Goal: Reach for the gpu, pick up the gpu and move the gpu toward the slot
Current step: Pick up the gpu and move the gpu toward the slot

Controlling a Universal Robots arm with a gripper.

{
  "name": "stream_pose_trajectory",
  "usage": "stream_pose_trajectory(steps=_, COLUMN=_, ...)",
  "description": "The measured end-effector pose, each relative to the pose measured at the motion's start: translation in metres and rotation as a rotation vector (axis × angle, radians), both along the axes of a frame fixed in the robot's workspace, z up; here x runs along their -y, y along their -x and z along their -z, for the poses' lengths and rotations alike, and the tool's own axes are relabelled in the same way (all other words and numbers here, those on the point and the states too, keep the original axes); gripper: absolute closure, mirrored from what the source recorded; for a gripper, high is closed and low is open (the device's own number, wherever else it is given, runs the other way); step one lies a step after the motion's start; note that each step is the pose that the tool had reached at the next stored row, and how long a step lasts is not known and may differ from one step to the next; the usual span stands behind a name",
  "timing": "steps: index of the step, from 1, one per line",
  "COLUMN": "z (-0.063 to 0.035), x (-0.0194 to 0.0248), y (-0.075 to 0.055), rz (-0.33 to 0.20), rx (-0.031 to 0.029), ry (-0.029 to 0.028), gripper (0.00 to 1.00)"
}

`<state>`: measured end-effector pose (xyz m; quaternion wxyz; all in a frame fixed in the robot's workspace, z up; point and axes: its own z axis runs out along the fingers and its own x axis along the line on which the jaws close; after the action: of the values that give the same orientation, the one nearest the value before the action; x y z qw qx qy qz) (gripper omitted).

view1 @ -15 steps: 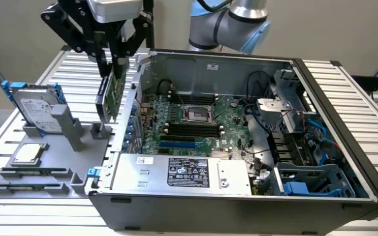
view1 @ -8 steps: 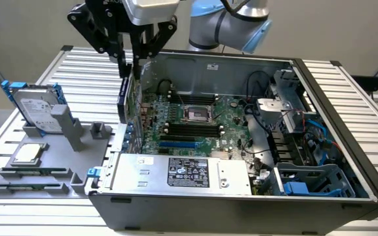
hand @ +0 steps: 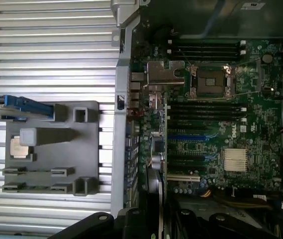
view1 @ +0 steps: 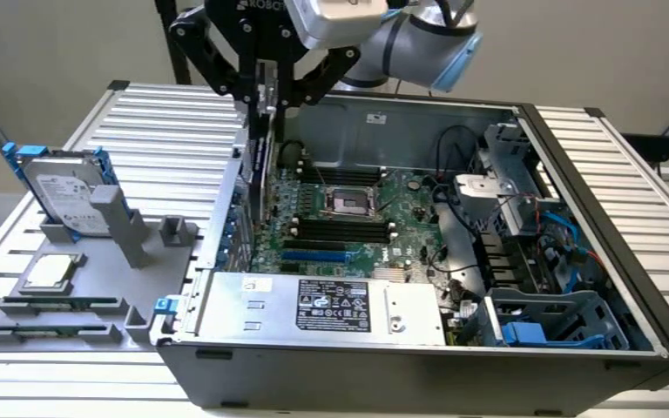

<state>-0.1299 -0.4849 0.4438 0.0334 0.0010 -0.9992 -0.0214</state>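
My gripper (view1: 267, 94) hangs at the top of the exterior view, shut on the gpu (view1: 261, 165). The card is seen edge-on as a thin dark strip hanging straight down. It hangs inside the open computer case (view1: 613, 287), by the wall on the exterior view's left, above the motherboard (view1: 358, 222). In the wrist view the gpu (hand: 152, 191) runs as a dark narrow strip out from between the black fingers (hand: 131, 224) of the gripper (hand: 153, 221), above the board's row of card slots. The blue slot (hand: 186, 137) (view1: 311, 257) lies on the board close by.
On the exterior view's left a grey fixture (view1: 137, 252) holds a silver hard drive with blue rails (view1: 67, 196) and a square processor chip (view1: 50, 274). The power supply (view1: 323, 305) sits at the case's front. Cables and a drive cage (view1: 543, 322) crowd the right side.
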Motion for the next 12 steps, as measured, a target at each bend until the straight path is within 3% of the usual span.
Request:
stream_pose_trajectory(steps=6, z=0.0017, x=-0.0007, y=-0.027, rz=0.000, rx=-0.0082, ry=0.0028, gripper=0.74)
stream_pose_trajectory(steps=12, z=0.0079, x=-0.0080, y=-0.050, rz=0.000, rx=-0.0090, ry=0.0149, gripper=0.74)
